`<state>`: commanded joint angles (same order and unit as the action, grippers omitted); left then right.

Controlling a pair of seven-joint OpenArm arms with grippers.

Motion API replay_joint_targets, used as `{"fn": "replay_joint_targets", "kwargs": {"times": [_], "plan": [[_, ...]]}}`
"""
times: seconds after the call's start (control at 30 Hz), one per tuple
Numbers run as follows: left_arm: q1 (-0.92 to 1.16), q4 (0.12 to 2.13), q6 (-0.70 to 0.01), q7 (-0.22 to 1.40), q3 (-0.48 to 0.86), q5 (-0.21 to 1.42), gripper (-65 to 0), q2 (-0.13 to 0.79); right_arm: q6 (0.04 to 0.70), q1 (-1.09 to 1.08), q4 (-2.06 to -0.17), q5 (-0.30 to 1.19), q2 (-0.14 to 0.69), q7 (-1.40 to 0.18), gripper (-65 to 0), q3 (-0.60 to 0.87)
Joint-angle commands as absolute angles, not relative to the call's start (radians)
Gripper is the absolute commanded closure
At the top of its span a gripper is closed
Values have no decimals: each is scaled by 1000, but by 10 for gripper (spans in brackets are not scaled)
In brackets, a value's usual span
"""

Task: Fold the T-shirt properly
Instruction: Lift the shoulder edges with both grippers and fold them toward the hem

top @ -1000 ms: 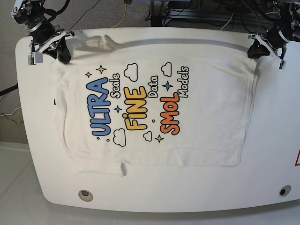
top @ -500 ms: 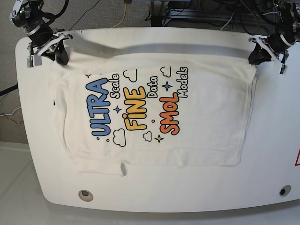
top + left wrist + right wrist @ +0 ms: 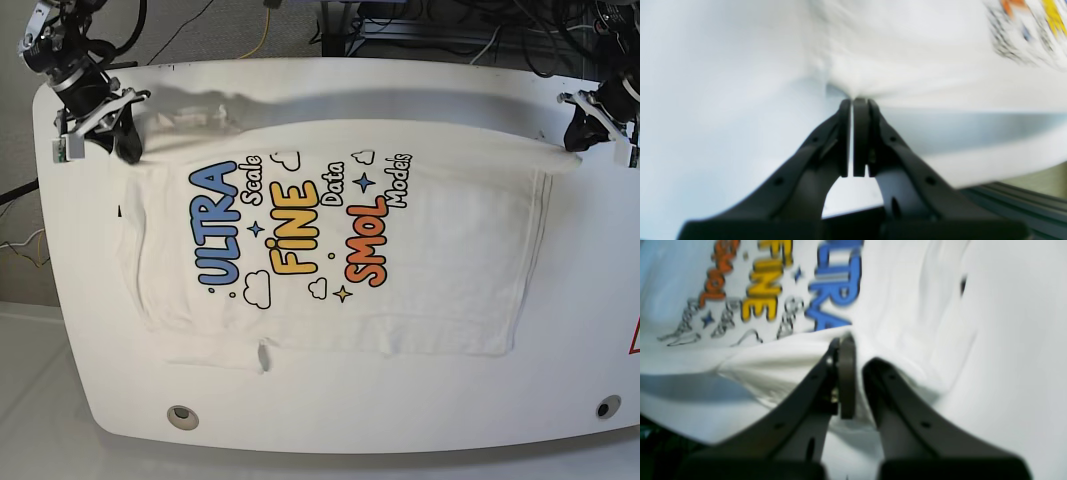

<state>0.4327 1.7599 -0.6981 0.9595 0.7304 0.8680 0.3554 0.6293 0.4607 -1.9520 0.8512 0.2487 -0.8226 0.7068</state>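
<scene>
One T-shirt (image 3: 340,240) | white | print up | far edge lifted

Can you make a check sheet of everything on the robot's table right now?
Surface: white rounded table, two round holes near its front edge.
Job's things: large white cotton T-shirt with blue, yellow and orange print, print up, far edge lifted and stretched.
Clutter: nothing seen.
Grippers: left tool shut on the shirt's edge; right tool pinching cloth at the other corner.
Cables: black and yellow cables on the floor behind.
Surroundings: grey carpet, metal frame.
</scene>
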Motion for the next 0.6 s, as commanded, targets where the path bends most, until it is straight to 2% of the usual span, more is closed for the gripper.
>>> {"fn": "replay_joint_targets", "kwargs": {"times": [0.27,0.6], "plan": [[372,1710,-698,905,656,868,0,345,623,389,-1900,863,278,-832,0,689],[279,1591,-698,902,635,831,0,341,618,302,-1834,833,336,-834,0,613]]}}
